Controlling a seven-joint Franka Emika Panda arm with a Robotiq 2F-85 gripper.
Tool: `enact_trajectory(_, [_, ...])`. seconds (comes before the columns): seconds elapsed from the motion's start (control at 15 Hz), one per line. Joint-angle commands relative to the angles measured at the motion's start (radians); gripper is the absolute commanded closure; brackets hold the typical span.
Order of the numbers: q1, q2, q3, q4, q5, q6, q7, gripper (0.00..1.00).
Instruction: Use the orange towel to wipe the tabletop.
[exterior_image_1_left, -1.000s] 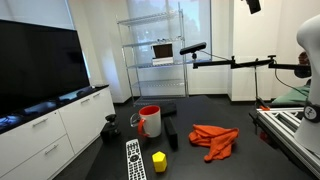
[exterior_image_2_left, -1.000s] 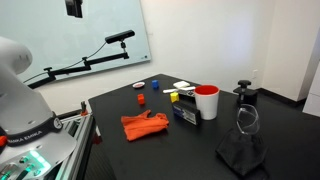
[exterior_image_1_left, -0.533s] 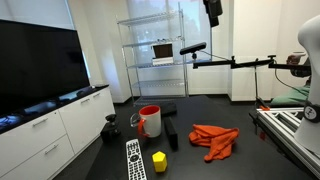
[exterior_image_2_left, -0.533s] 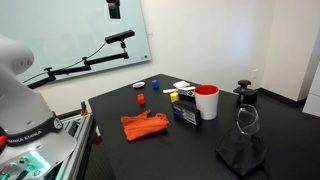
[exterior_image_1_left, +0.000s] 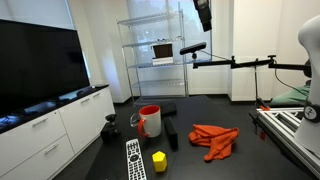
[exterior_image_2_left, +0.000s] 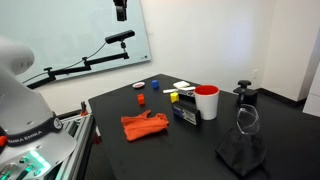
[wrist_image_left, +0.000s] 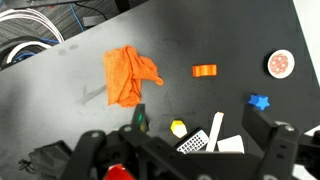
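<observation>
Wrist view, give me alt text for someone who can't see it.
From high above the black tabletop, a crumpled orange towel lies upper left. The open, empty gripper frames the bottom edge; a small orange block and a blue piece lie to the right.

Towel surroundings: bare tabletop (wrist_image_left: 235, 35) is seen on every side of the orange towel (wrist_image_left: 128, 75) in the wrist view.
Right of centre: an orange block (wrist_image_left: 204, 71) lies apart from the towel.
Lower centre: a yellow block (wrist_image_left: 178, 128) and a remote (wrist_image_left: 197, 142) are clustered.
Exterior view, centre right: a mug (exterior_image_2_left: 206, 102) stands upright.
Upper left: a boom arm (exterior_image_2_left: 85, 62) crosses well above the table.
</observation>
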Motion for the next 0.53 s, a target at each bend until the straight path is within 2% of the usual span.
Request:
enact_trajectory(0.0, [-0.005, 0.01, 0.002, -0.013, 0.012, 0.059, 0.004, 0.0])
enact_trajectory(0.27, [-0.009, 0.1, -0.006, 0.004, 0.012, 0.165, 0.008, 0.0])
enact_trajectory(0.47, [-0.012, 0.178, -0.024, -0.034, 0.003, 0.275, -0.028, 0.0])
